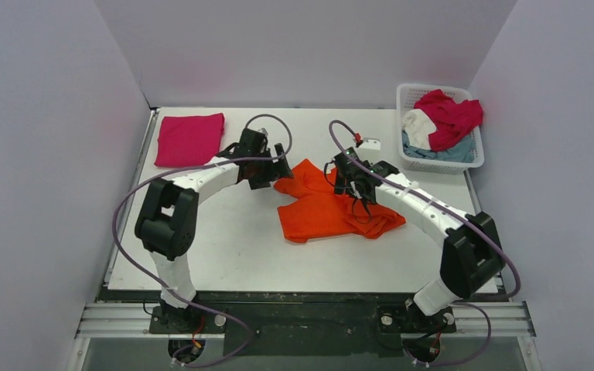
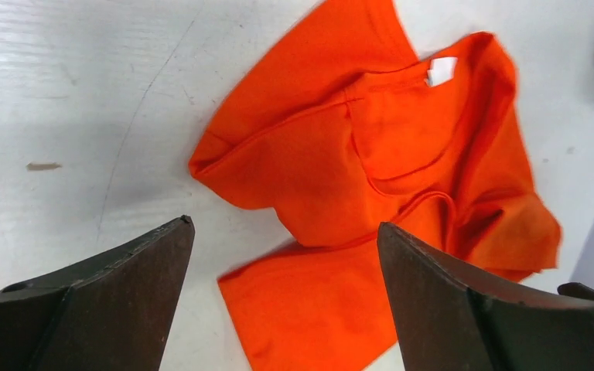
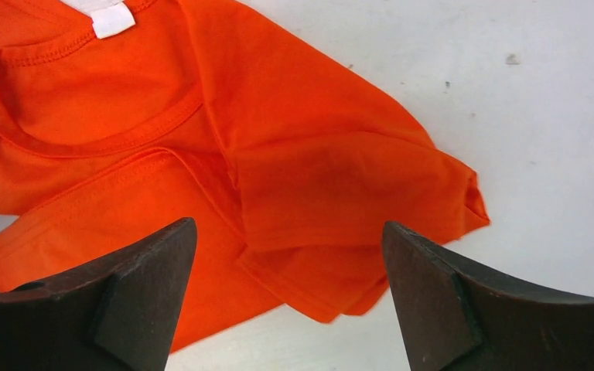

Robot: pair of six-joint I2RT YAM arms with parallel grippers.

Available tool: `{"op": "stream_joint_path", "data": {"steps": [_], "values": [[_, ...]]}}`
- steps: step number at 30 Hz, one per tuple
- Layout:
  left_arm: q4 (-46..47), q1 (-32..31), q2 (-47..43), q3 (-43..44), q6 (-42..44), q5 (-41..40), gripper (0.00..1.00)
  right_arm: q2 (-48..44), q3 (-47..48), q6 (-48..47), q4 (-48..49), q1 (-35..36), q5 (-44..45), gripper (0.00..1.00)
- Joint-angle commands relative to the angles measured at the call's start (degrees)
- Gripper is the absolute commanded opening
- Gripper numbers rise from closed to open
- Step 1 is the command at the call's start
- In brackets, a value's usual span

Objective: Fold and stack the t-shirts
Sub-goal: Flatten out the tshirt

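Now the orange t-shirt (image 1: 332, 205) lies crumpled in the middle of the table (image 1: 224, 247), not folded yet. I think the step is to spread it flat. The left gripper (image 2: 286, 232) and right gripper (image 3: 288, 232) hang over it, jaws wide, holding nothing. Next they must each pinch an edge and pull. A pink t-shirt (image 1: 189, 139) lies folded far left. More shirts sit in the basket (image 1: 441, 164).

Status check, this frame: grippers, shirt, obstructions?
Left gripper and right gripper open, empty, above orange t-shirt. Shirt crumpled, unfolded. Magenta t-shirt folded, far left. Nothing blocking.
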Motion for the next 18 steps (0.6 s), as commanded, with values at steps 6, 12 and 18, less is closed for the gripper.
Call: {"op": "stream_joint_path", "data": {"steps": [6, 12, 18], "values": [[-6.1, -4.2, 12.7, 10.1, 3.4, -3.1, 0.93, 15.6, 10.0, 2.9, -3.1, 0.8, 2.1, 0.78], [-6.2, -5.1, 17.5, 13.6, 2.3, -3.3, 0.56, 20.8, 11.2, 3.7, -3.5, -0.2, 5.9, 0.69], [-4.8, -5.4, 16.1, 11.7, 2.4, -4.8, 0.00, 21.5, 8.8, 4.0, -3.0, -1.5, 4.2, 0.59]]}}
